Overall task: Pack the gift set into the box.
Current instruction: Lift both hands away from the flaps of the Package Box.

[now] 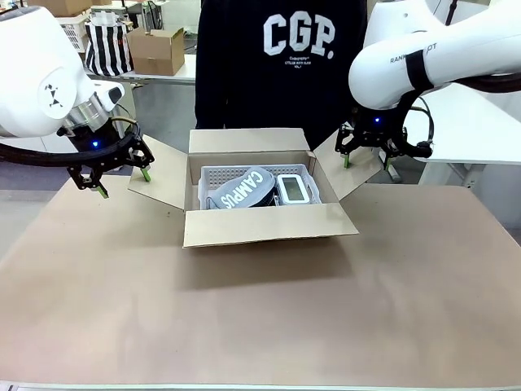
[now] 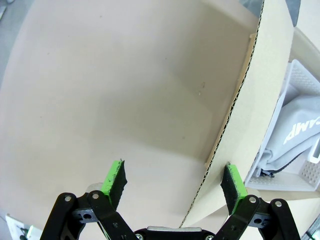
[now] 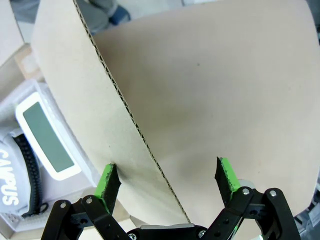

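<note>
Cardboard is doing most of the work here: the box (image 1: 269, 226) is sitting open at the middle of the surface (image 1: 260, 326), near the person (image 1: 281, 65) at the far side, and the gift set is already lying inside it. The grey tray (image 1: 213, 173) is resting on the box floor, carrying the "CAMPUS" fabric item (image 1: 244, 189) and, just beside it, the white-framed gadget (image 1: 295, 188).

The left fingers (image 1: 146, 173) are standing wide, straddling the outer edge of the left flap (image 1: 163, 183) without pinching it; the left wrist view is showing the corrugated edge of that flap (image 2: 260, 100) running between the two green pads (image 2: 114, 177). The right fingers (image 1: 346, 160) are likewise spread wide around the edge of the right flap (image 1: 352, 169), and in the right wrist view that flap (image 3: 75, 100) is passing between the pads (image 3: 226, 174), apart from both.

Judging by its look, the corrugated board is light and stiff, but it is likely hinging freely at the fold and springing back once released. Taking it at the free edge, mid-length, seems best, since a corner grip risks creasing it. The pads should be gripping well on the dull paper. The gadget's screen looks fragile, so the flaps should be coming down gently.
</note>
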You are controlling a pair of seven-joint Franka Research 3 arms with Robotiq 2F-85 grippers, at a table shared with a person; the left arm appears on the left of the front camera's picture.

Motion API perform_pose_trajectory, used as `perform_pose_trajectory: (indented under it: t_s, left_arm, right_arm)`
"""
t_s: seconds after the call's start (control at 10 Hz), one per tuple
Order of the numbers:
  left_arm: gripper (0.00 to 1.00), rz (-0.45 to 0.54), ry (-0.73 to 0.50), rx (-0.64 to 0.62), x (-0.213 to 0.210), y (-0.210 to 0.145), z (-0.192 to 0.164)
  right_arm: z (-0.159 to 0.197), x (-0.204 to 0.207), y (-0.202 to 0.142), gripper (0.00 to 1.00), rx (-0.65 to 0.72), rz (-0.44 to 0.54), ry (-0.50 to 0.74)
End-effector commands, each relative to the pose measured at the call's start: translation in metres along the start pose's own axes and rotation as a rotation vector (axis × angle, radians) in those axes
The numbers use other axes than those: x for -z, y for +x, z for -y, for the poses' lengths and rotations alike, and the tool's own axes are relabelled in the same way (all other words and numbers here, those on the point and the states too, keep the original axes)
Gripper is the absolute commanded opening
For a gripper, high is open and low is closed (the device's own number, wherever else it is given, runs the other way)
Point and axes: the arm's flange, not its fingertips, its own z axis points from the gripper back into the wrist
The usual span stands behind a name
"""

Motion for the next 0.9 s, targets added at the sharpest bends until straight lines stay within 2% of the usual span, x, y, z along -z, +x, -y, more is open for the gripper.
perform_pose_trajectory:
  t_s: [0.0, 0.8]
  left_arm:
    - [1.0, 0.008, 0.021, -0.009, -0.0026, -0.0018, 0.0006]
    - [1.0, 0.008, 0.021, -0.009, -0.0026, -0.0018, 0.0006]
  right_arm:
    - [0.0002, -0.003, 0.001, 1.0, 0.0, 0.015, -0.025]
    - [0.0002, -0.003, 0.001, 1.0, 0.0, 0.015, -0.025]
